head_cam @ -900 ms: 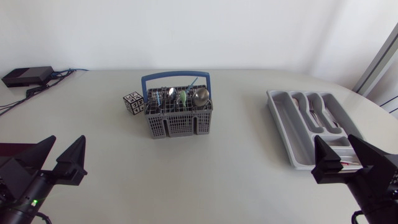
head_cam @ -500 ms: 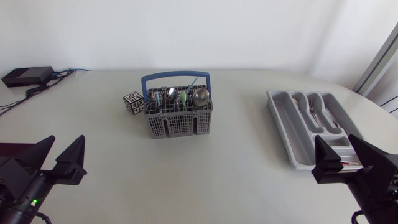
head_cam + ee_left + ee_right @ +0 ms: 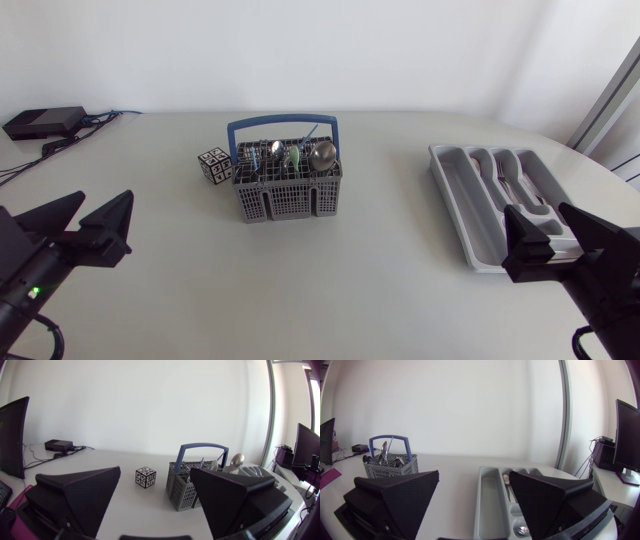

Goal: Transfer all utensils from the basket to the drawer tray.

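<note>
I have the pale table (image 3: 380, 270) spread out below the overhead camera, with my two arms coming in at its near corners. The left gripper (image 3: 107, 196) hangs over the near left part of the table, its fingers spread wide with nothing between them. The right gripper (image 3: 538, 208) is just as wide open and empty, sitting over the near end of the grey drawer tray (image 3: 466, 208). That tray lies on the right side of the table, and some cutlery (image 3: 510, 178) already rests in its far compartments, a spoon and what looks like a fork among it. The grey basket (image 3: 288, 196) with the blue hoop handle stands near the middle of the table toward the far side, well apart from both grippers and from the tray. Just beside the basket on its left sits a small patterned cube (image 3: 214, 164). Several utensils stand upright in the basket, the clearest a large metal spoon (image 3: 322, 154) at its right end.
</note>
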Robot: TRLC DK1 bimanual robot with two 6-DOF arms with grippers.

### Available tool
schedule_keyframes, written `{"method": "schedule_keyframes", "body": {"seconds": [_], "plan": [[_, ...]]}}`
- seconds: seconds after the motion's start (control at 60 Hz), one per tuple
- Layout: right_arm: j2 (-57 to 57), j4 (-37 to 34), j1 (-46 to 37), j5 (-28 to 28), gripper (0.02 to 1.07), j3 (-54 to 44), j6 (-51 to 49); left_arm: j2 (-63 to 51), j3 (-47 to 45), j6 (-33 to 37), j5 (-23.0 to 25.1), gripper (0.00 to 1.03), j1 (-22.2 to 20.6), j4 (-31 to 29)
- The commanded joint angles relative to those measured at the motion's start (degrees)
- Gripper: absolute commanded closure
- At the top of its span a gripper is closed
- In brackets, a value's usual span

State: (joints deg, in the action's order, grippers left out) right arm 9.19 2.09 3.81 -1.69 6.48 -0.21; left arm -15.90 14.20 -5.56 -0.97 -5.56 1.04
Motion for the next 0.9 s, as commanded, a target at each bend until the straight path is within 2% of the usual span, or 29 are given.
{"method": "schedule_keyframes", "body": {"seconds": [0.0, 0.1, 0.217, 0.3, 0.4, 0.5, 0.583, 0.683, 0.8, 0.883], "plan": [[4.7, 2.31, 2.07, -1.56, 0.06, 2.57, -0.06, -7.39, 5.23, -0.41, -0.61, 0.07, -0.68, 0.37], [11.38, 3.54, 4.18, -2.61, 0.06, 4.95, -0.06, -14.6, 9.18, -1.56, -1.58, 0.08, -1.82, -0.16], [18.85, 3.01, 5.24, -3.05, 0.06, 8.46, 1.79, -22.51, 13.93, -3.31, -3.77, 0.08, -6.3, -2.97], [23.68, -0.15, 6.29, -3.23, 0.06, 11.89, 3.02, -29.54, 19.29, -2.96, -8.34, 0.07, -11.58, -7.01], [27.72, -3.76, 8.4, -3.76, 0.07, 15.4, 3.2, -37.19, 25.53, -1.56, -11.68, 0.07, -12.45, -11.41], [32.21, -8.33, 11.04, -5.07, 0.07, 19.36, 3.2, -46.5, 33.09, 7.5, -10.72, 0.07, -13.69, -17.03], [36.25, -12.55, 12.89, -5.78, 0.07, 22.87, 2.4, -51.86, 36.87, 7.5, -10.1, 0.07, -13.6, -17.65], [40.91, -16.15, 14.29, -5.07, 0.07, 26.39, -0.76, -57.4, 40.65, 7.32, -1.14, 0.08, -12.81, -17.91], [46.53, -20.54, 15.87, -2.44, 0.07, 30.35, -2.43, -63.55, 44.69, 7.32, -0.87, 0.1, -13.25, -15.63], [50.84, -21.07, 15.7, 1.69, 0.07, 32.28, -2.43, -67.77, 47.77, 7.32, -0.87, 0.1, -13.42, -14.31]]}}
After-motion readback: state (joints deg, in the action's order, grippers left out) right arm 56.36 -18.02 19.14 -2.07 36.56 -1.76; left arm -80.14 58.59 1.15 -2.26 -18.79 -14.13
